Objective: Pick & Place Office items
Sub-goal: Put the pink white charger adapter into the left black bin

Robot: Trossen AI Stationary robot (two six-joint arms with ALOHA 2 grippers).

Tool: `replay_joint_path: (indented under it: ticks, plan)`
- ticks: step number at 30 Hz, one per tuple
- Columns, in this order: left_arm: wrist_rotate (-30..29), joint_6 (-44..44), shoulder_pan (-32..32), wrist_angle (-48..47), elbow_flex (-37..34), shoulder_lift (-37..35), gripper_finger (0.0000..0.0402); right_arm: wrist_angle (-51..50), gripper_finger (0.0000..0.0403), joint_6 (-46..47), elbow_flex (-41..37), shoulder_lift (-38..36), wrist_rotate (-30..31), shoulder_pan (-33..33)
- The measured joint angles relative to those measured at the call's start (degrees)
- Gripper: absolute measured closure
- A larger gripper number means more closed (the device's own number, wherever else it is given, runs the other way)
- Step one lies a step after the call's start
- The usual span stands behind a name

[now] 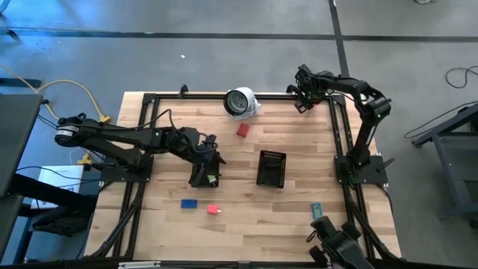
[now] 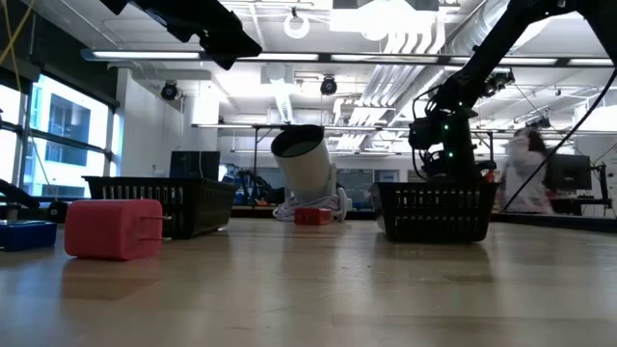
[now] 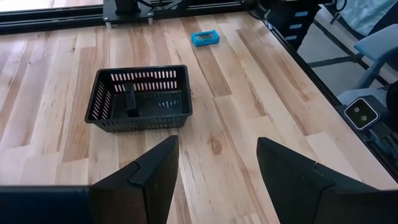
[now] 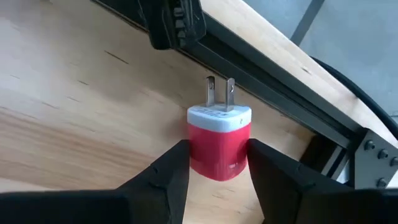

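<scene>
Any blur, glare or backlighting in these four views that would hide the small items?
Low view: bright ceiling lights backlight the scene, the near red plug looks soft and the person behind is blurred. High view: evenly lit, no glare on the table. Right wrist view: the red charger between the right gripper fingers is sharp. Left wrist view: the basket is clear.

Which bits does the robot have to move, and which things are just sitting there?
To move:
red plug, held in the right gripper
red piece
blue piece
pink piece
teal piece

Just sitting there:
white round thing
black mesh tray
</scene>
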Motion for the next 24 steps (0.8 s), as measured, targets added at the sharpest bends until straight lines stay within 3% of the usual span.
replay_joint_path:
  ticks: [24]
  plan:
    - [0.09,-0.44,-0.15,-0.02,0.02,0.0,0.0193,1.47,0.0269,2.38,-0.04,2.01,-2.63,-0.33]
